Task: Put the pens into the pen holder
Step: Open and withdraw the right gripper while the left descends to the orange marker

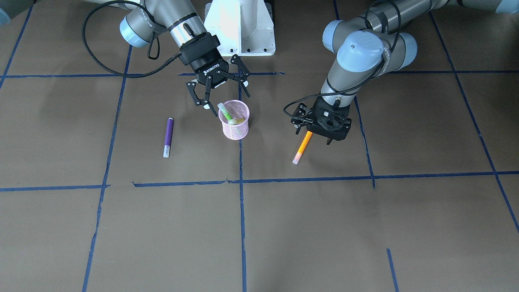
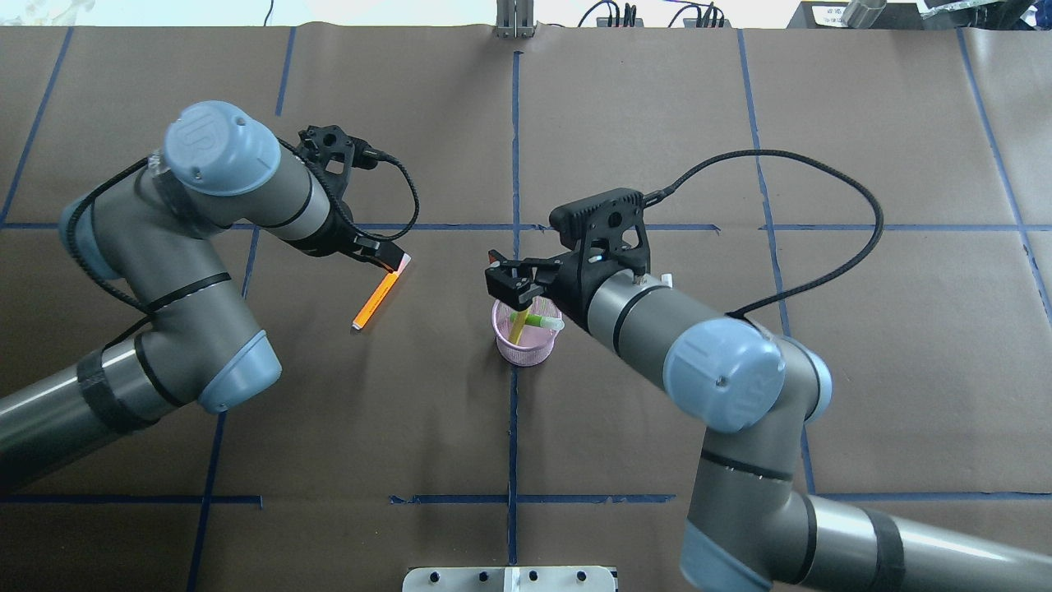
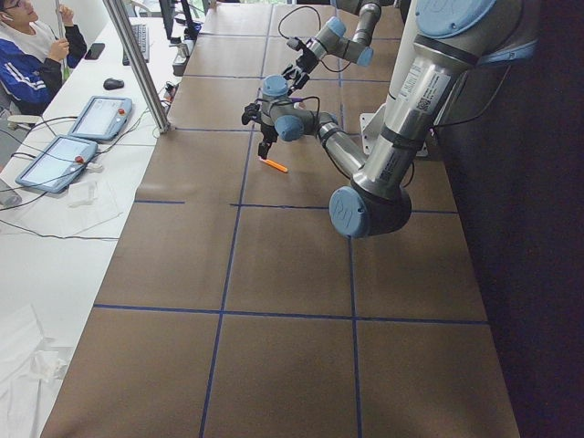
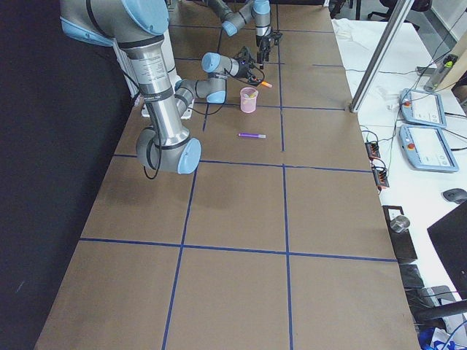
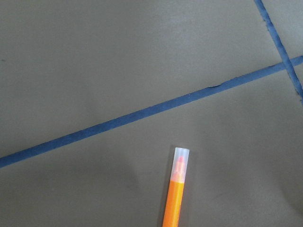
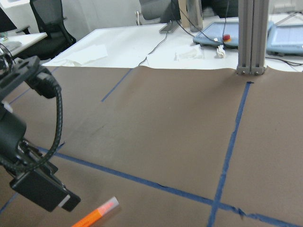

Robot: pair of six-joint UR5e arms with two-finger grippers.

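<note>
Left gripper [image 1: 313, 136], fingers spread, hovers over the slim orange marker pen [image 1: 302, 148] lying flat on the brown worktop [image 1: 365, 227]. Pen long axis runs away from the robot, pale cap outermost; fingers straddle it.

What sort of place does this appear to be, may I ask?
Probably a robotics lab: left arm and right arm over a tape-gridded table, teach pendants on a side desk, an operator seated nearby.
</note>
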